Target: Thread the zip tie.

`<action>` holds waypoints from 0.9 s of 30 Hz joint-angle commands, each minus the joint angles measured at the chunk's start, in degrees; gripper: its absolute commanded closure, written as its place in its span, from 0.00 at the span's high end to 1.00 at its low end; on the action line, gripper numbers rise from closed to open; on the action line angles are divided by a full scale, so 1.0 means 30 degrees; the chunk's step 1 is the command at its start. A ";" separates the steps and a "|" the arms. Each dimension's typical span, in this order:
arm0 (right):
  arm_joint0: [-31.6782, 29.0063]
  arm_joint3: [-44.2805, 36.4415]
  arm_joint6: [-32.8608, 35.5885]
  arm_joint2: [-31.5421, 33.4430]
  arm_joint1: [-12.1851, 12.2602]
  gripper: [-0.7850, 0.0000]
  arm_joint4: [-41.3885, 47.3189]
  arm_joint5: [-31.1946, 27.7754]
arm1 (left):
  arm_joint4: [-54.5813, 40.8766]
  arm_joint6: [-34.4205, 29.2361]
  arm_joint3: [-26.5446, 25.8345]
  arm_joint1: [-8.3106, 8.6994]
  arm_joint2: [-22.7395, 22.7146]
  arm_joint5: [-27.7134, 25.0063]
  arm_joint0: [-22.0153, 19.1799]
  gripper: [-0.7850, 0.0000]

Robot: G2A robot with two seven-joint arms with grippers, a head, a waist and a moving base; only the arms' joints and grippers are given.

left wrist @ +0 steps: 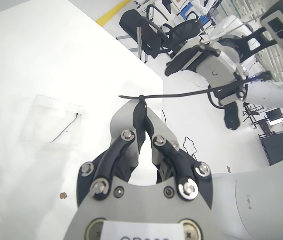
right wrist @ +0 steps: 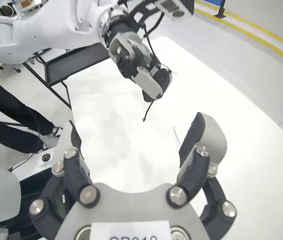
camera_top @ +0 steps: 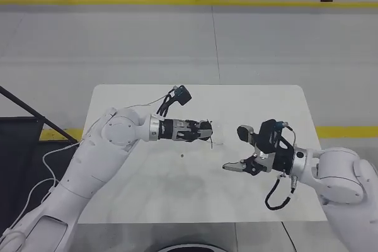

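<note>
Above the middle of the white counter [camera_top: 145, 195] I have the left pincer [camera_top: 205, 130] raised, its two fingers [left wrist: 138, 117] pressed together on the black zip tie [left wrist: 176, 95]. The grip sits close to one end of the tie, so only a short stub sticks out on one side of the pads. The long, thin strap runs out on the other side. In the top view the tie [camera_top: 212, 142] shows as a short dark line at the tips of that pincer, hanging clear of the counter. From the right wrist camera I see the strap [right wrist: 149, 109] droop below the left pincer [right wrist: 161, 81], its free end in the air.

The right pincer [camera_top: 236, 150] hovers near the left one, facing it with a gap between them — its fingers [right wrist: 201, 136] are spread wide and carry nothing. In the left wrist view the strap's far end lines up with the right pincer [left wrist: 204, 91], but the top view shows the two apart, so I read no contact.

On the counter beyond the left pincer [left wrist: 141, 108] lies a flat clear plastic sleeve [left wrist: 43, 116], and a second tie [left wrist: 66, 129] rests on or in it — I cannot tell which. A small brown crumb [left wrist: 63, 195] sits on the counter nearer the left arm, well apart from the sleeve.
</note>
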 commanded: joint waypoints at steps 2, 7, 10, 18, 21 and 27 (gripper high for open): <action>-0.0002 -0.0003 -0.0417 0.0003 -0.0002 1.00 -0.0020 -0.0013 | -0.0006 -0.0005 0.0009 0.0000 -0.0001 0.0014 -0.0001 0.00; -0.0002 -0.0003 -0.0417 0.0003 -0.0002 1.00 -0.0020 -0.0013 | -0.0006 -0.0005 0.0009 0.0000 -0.0001 0.0014 -0.0001 0.00; -0.0317 0.0076 -0.0566 -0.0448 -0.0044 1.00 -0.0674 0.0626 | 0.0272 0.0376 -0.0335 0.0010 0.0005 0.0162 0.0262 0.00; 0.0181 0.1426 0.0200 -0.1786 -0.0248 1.00 0.0681 0.3068 | 0.1268 0.1090 -0.1246 0.0138 -0.0252 -0.0521 0.0870 0.00; 0.0377 0.1758 0.0432 -0.2104 -0.0301 0.89 0.1168 0.3385 | 0.1387 0.1127 -0.1349 0.0142 -0.0200 -0.0698 0.0895 0.00; 0.0850 0.2239 0.0721 -0.2730 -0.0419 0.57 0.1696 0.3793 | 0.1591 0.1250 -0.1342 0.0104 -0.0001 -0.0840 0.0791 0.00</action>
